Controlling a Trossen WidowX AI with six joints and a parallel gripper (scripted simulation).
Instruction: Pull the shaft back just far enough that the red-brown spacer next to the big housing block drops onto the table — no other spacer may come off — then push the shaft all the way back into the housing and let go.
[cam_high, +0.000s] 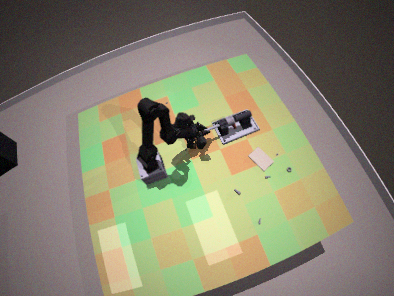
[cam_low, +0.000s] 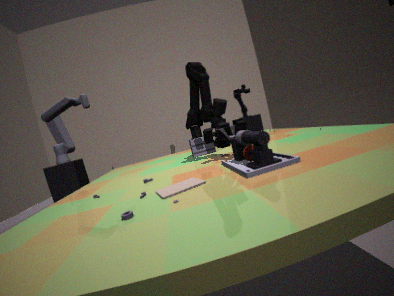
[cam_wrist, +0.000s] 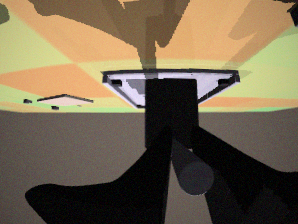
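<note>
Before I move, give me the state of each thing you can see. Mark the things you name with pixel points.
pincer (cam_high: 205, 131) (cam_low: 220, 132) (cam_wrist: 180, 131): shut on the shaft
shaft (cam_high: 213, 128) (cam_low: 228, 134) (cam_wrist: 196, 178): gripped, running toward the housing
big housing block (cam_high: 244, 121) (cam_low: 263, 156): upright on the tray
red-brown spacer (cam_low: 248, 152): low, below the shaft's line; cannot tell if at rest
other spacers: cannot tell
tray (cam_high: 242, 137) (cam_low: 275, 168) (cam_wrist: 120, 82): flat on the table
pale plate (cam_high: 261, 159) (cam_low: 181, 188) (cam_wrist: 65, 100): lying flat
dark ring (cam_high: 289, 169) (cam_low: 127, 215): lying loose

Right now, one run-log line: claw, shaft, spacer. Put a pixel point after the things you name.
claw (cam_high: 206, 132): shut on shaft (cam_high: 213, 128) | red-brown spacer (cam_high: 234, 125) (cam_low: 248, 152): at fixture, below shaft line, landing unclear | release: not done | next: likely push shaft in once drop confirmed
</note>
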